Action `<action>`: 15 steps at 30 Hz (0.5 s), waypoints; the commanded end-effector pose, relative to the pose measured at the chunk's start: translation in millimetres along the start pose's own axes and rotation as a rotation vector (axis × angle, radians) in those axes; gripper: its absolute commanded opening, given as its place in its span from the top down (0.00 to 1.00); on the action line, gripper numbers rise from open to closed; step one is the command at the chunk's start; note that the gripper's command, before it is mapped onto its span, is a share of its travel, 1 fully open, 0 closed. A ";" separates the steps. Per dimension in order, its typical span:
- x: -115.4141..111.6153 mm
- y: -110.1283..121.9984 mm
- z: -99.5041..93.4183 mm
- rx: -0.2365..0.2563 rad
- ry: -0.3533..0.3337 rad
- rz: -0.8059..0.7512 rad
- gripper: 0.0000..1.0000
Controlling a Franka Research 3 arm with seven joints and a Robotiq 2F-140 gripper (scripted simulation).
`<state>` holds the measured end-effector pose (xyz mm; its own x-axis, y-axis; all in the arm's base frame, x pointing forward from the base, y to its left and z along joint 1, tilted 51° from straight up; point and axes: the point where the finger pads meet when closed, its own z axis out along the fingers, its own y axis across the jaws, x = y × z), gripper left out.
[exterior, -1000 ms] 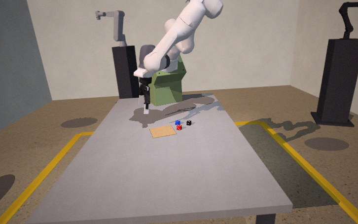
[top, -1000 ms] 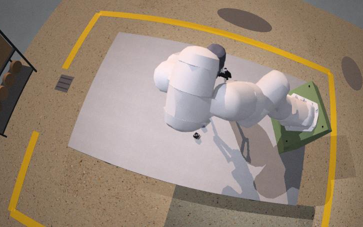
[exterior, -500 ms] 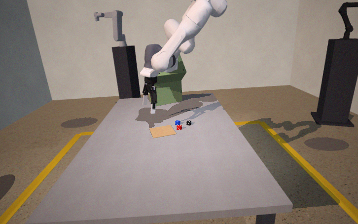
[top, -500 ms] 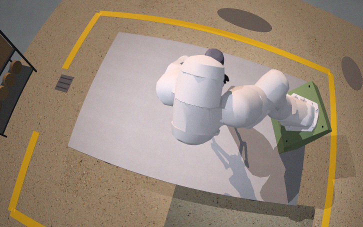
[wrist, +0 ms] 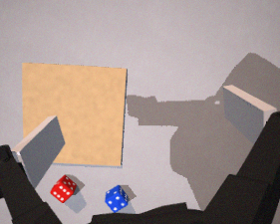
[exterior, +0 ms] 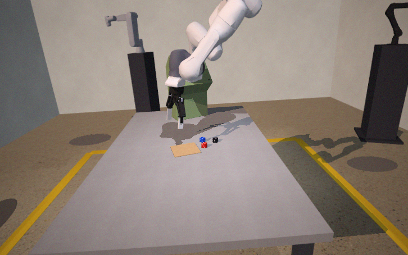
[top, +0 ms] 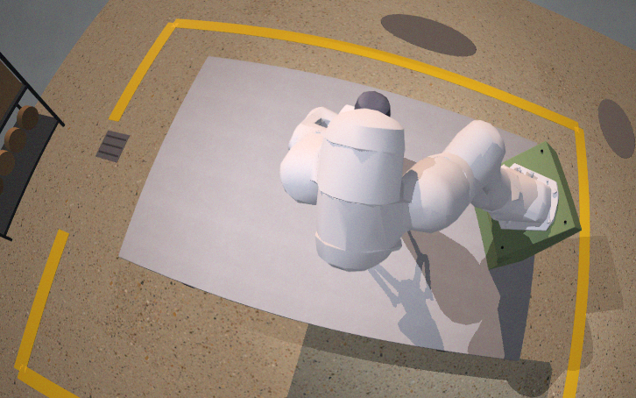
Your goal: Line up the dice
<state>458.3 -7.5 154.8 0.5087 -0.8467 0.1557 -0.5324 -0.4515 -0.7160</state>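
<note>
The tan mat (exterior: 185,149) (wrist: 80,99) lies flat on the table. A red die (exterior: 204,145) (wrist: 64,188) and a blue die (exterior: 202,139) (wrist: 117,198) lie on the table just beside the mat, apart from each other. A black die (exterior: 215,139) lies farther from the mat and is outside the wrist view. White pips show on the dice, but I cannot surely read their top numbers. My gripper (exterior: 174,119) (wrist: 140,115) is open and empty, above the table on the base side of the mat. The arm hides the mat, dice and gripper in the top view.
The grey table (top: 222,173) (exterior: 167,196) carries the mat and dice. The green base pedestal (top: 557,207) (exterior: 193,104) stands at the table's far end in the exterior view. The arm's shadow falls on the table between the base and the mat.
</note>
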 end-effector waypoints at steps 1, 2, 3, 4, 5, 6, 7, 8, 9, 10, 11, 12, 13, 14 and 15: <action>-2.8 -0.1 -0.3 0.002 -0.004 0.013 0.00; -2.8 -0.1 -0.3 0.002 -0.004 0.013 0.00; -18.1 -10.8 -4.7 0.016 -0.012 -0.028 0.00; -18.1 -10.8 -4.7 0.016 -0.012 -0.028 0.00; -18.1 -10.8 -4.7 0.016 -0.012 -0.028 0.00; -18.1 -10.8 -4.7 0.016 -0.012 -0.028 0.00; -18.1 -10.8 -4.7 0.016 -0.012 -0.028 0.00; -18.1 -10.8 -4.7 0.016 -0.012 -0.028 0.00; -18.1 -10.8 -4.7 0.016 -0.012 -0.028 0.00; -18.1 -10.8 -4.7 0.016 -0.012 -0.028 0.00; -18.1 -10.8 -4.7 0.016 -0.012 -0.028 0.00; -18.1 -10.8 -4.7 0.016 -0.012 -0.028 0.00; -32.7 -19.9 -9.2 0.030 -0.021 -0.066 0.00; -32.7 -19.9 -9.2 0.030 -0.021 -0.066 0.00; -32.7 -19.9 -9.2 0.030 -0.021 -0.066 0.00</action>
<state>449.4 18.8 166.5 0.5520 -0.8110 0.1937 -0.4827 -0.5003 -0.7188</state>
